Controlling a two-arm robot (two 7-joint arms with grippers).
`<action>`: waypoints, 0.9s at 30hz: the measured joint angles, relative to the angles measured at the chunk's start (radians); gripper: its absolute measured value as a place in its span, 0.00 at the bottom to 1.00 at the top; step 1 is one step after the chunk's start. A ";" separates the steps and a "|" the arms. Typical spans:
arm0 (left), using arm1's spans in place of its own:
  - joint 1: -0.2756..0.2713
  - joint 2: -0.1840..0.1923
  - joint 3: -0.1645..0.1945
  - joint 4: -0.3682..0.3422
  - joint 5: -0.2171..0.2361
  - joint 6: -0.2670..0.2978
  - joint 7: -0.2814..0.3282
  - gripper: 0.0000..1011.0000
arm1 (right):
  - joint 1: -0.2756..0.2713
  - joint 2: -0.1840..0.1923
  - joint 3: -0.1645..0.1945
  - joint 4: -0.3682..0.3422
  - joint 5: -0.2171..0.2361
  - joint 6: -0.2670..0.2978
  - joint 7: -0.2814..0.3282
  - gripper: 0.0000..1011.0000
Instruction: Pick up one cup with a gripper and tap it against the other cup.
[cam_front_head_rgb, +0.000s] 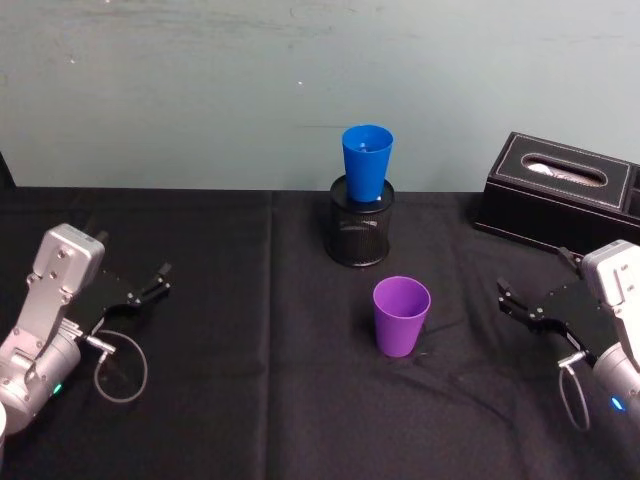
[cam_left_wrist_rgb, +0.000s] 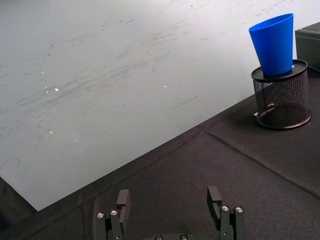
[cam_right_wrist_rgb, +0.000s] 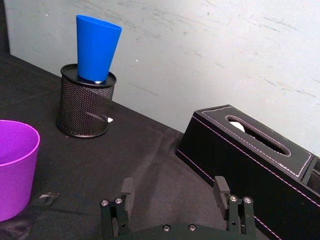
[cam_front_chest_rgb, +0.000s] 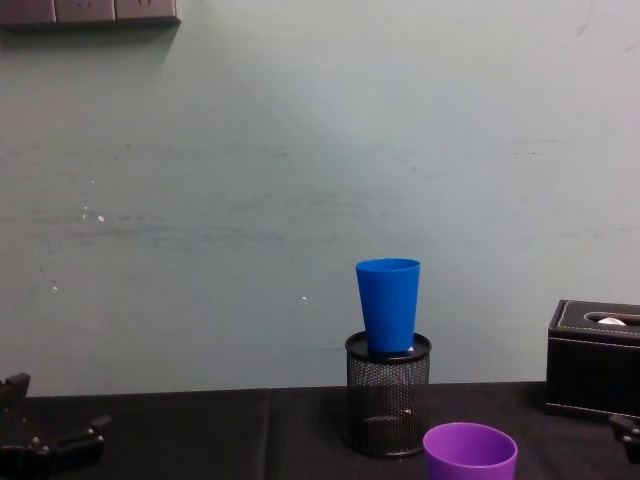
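With my left hand (cam_left_wrist_rgb: 167, 200) parked lower left and my right hand (cam_right_wrist_rgb: 173, 186) at right, both released, I'd grip the centre-frame purple cup (cam_front_head_rgb: 401, 316) mid-wall, then tap the blue cup (cam_front_head_rgb: 366, 160) above it gently.

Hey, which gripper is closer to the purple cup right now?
Right. The right gripper sits open a short way off the purple cup, on its right side. The left gripper, also open, is much farther off, across the table on the cup's left.
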 joint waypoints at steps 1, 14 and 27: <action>0.000 0.000 0.000 0.000 0.000 0.000 0.000 1.00 | 0.000 0.000 0.000 0.000 0.000 0.000 0.000 0.99; 0.000 0.000 0.000 0.000 0.000 0.000 0.000 1.00 | 0.000 0.000 0.000 0.000 0.000 0.000 0.000 0.99; 0.000 0.000 0.000 0.000 0.000 0.000 0.000 1.00 | 0.000 0.000 0.000 0.000 0.000 0.000 0.000 0.99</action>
